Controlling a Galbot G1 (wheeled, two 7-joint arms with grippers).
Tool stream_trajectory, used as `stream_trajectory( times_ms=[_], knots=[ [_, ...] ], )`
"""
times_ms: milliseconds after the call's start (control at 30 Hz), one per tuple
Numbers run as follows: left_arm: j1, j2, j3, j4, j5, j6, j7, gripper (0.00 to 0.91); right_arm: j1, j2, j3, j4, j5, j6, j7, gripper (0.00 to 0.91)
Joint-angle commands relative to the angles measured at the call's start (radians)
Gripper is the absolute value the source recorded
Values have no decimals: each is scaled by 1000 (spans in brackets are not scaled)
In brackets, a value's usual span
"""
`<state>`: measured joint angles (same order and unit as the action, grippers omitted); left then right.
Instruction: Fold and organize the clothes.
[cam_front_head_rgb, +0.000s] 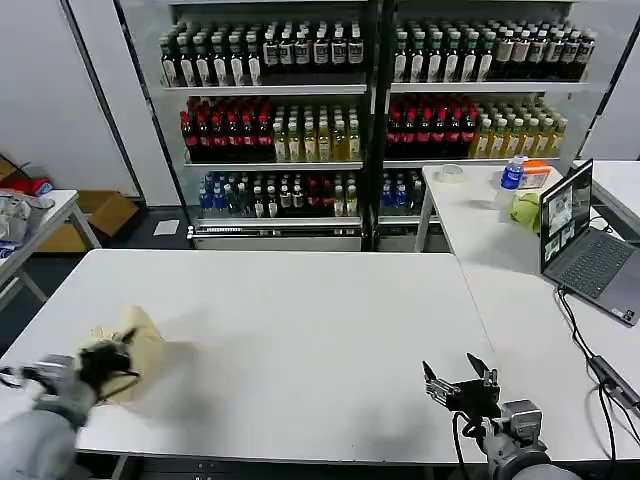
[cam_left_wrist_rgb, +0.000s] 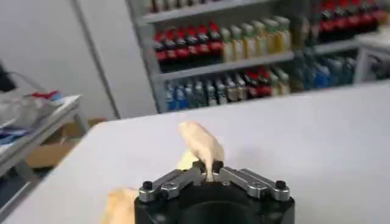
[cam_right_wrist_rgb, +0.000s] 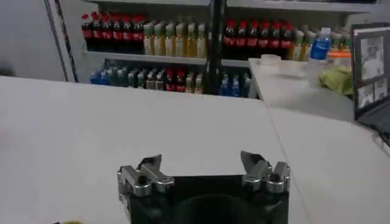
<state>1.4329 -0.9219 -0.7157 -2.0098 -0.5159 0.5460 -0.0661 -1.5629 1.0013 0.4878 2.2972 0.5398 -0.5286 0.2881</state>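
T-shirt (cam_front_head_rgb: 135, 345) bunched up, pinched tight by left gripper (cam_front_head_rgb: 105, 362).
Best laid flat first; right gripper (cam_front_head_rgb: 462, 384), far off, fingers spread, holding nothing.

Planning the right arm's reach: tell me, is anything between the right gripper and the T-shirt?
Nothing visible. The T-shirt is bunched in the left gripper; only bare white table separates it from the open right gripper.

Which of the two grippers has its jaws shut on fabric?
The left gripper: its jaws pinch the bunched cream T-shirt. The right gripper is open, holding nothing.
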Motion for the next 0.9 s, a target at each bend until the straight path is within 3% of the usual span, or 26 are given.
stream_trajectory(
  times_ms=[33,533,900],
  knots=[
    [-81,-191,382,-80,333,13,-19,10,-7,6,1,-7,-18,3,-2,907],
    [-215,-368,585,62,267,33,-113,10,21,9,-19,-32,-19,7,-7,907],
    [-381,-587,685,212,223,30,-145,10,78,-26,-30,-76,9,17,-13,907]
  ],
)
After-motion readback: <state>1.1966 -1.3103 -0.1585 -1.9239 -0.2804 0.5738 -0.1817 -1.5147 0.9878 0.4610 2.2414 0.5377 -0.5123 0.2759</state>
